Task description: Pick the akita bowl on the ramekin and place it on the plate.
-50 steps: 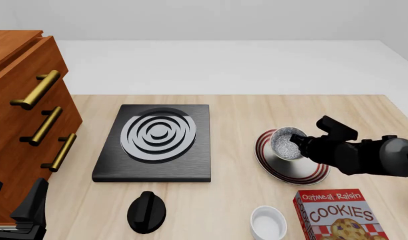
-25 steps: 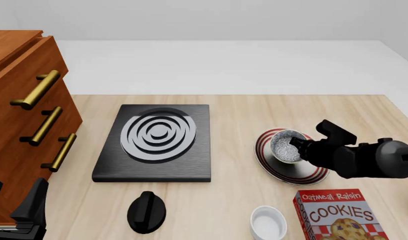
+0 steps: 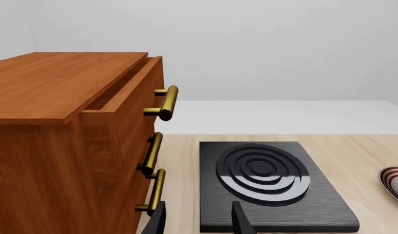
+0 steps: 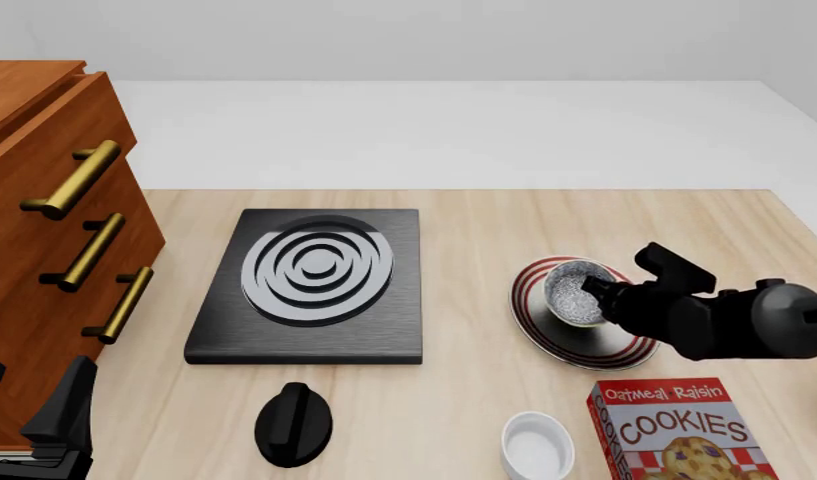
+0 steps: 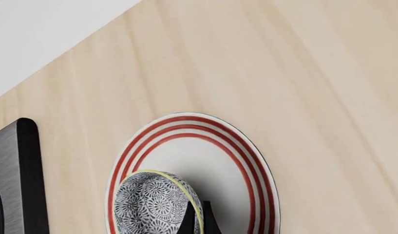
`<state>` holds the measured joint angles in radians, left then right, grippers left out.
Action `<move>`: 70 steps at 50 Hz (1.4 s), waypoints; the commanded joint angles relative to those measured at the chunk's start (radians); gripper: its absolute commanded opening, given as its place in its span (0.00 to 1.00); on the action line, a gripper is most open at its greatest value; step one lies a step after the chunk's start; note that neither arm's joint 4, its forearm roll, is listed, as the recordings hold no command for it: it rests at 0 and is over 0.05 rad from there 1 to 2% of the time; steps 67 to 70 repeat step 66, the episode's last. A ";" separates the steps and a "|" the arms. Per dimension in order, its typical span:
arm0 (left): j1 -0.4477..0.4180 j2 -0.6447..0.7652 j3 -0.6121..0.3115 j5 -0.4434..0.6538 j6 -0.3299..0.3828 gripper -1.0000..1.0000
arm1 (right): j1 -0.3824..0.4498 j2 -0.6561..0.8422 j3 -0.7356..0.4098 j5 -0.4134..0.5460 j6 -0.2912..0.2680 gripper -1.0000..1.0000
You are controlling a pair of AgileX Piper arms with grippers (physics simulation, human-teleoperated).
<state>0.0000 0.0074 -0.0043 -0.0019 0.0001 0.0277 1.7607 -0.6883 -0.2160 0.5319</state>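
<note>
The right gripper (image 4: 598, 290) was pinched on the akita bowl's (image 4: 574, 293) right rim, seemingly just over the plate (image 4: 548, 333), while the parted left gripper (image 3: 199, 222) sat far left.

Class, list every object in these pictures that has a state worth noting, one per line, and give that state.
Small speckled akita bowl with yellow rim: on the plate, pinched at its rim by the right hand.
Round white plate with red rings: flat on the table, holding the bowl.
Plain white ramekin: upright, nothing in it.
Wooden cabinet's top drawer: slightly open.
Right hand: shut on the bowl's rim.
Left hand: open, holding nothing.
</note>
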 commanded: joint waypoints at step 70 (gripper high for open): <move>0.000 0.000 0.000 0.000 0.000 1.00 | -0.058 -1.551 -0.206 0.949 -0.485 1.00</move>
